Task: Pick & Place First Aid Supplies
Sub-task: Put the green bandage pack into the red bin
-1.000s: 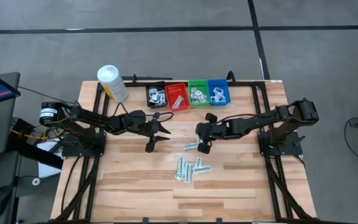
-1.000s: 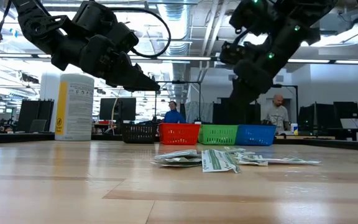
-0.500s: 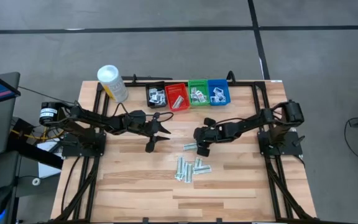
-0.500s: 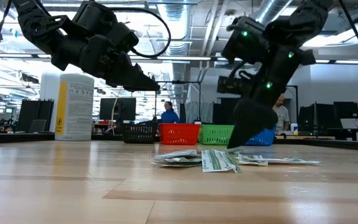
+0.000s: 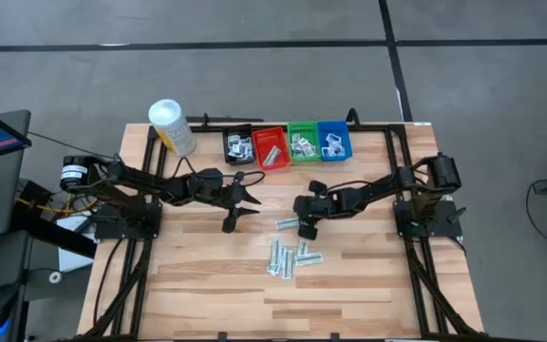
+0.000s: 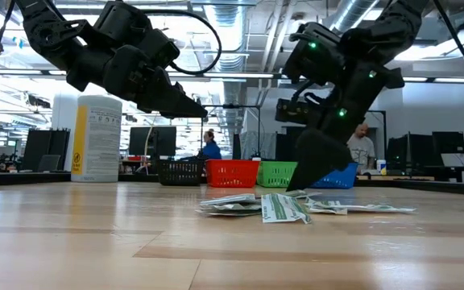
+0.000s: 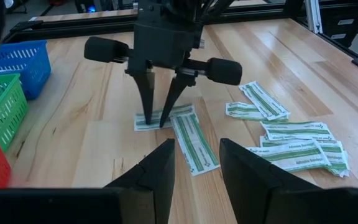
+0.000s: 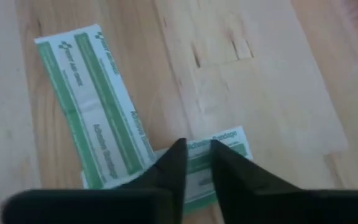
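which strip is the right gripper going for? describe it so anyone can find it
Start at the row of bins, then drop to the right gripper at mid-table. Its fingertips straddle a green-striped strip lying crosswise, touching only one other strip, away from the pile.

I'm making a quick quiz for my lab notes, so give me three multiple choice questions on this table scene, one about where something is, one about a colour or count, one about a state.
1. Where is the right gripper?
A. Over the bins
B. Down on a green-striped packet on the table
C. Beside the canister

2. Order of the four bins in the high view, from the left arm's side?
A. Black, red, green, blue
B. Blue, green, red, black
C. Red, black, blue, green

3. What is the left gripper doing?
A. Carrying a packet
B. Pressed on the table
C. Open and empty, above the table

Answers: 1 B, its fingertips straddle the packet in the left wrist view. 2 A, the high view shows that row. 3 C, the fingers are spread with nothing between them, and the low view shows it raised.
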Controlling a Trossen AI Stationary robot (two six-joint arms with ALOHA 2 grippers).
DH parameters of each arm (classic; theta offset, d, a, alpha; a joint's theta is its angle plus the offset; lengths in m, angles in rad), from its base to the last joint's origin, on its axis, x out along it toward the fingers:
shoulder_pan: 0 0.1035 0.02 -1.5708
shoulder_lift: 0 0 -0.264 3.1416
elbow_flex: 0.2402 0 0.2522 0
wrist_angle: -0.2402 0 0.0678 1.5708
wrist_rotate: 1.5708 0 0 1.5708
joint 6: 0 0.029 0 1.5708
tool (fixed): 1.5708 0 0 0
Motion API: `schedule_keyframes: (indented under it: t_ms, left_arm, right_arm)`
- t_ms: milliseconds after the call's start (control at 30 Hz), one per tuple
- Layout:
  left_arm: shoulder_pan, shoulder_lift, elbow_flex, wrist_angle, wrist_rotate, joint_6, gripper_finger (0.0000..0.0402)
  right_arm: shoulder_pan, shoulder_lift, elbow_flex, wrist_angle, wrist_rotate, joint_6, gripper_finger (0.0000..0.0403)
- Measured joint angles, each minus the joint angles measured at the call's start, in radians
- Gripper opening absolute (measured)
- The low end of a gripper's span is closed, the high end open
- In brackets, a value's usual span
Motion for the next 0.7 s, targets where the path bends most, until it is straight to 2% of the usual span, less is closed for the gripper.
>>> schedule_keyframes:
  t_ms: [100,167,467,700]
  left_arm:
    - [0.000,0.000,0.000,0.000,0.000,0.000,0.0127]
    - [0.000,0.000,0.000,0.000,0.000,0.000,0.0127]
    - [0.000,0.000,0.000,0.000,0.000,0.000,0.0127]
    - [0.000,0.000,0.000,0.000,0.000,0.000,0.0127]
  right_arm:
    - [-0.001,-0.008,-0.004,-0.007,0.000,-0.004,0.0023]
    - [-0.001,-0.011,-0.006,-0.013,0.002,-0.007,0.0007]
    - [-0.003,-0.025,0.010,-0.024,0.007,-0.006,0.0002]
    - [0.009,-0.097,0.039,-0.062,0.002,-0.031,0.0043]
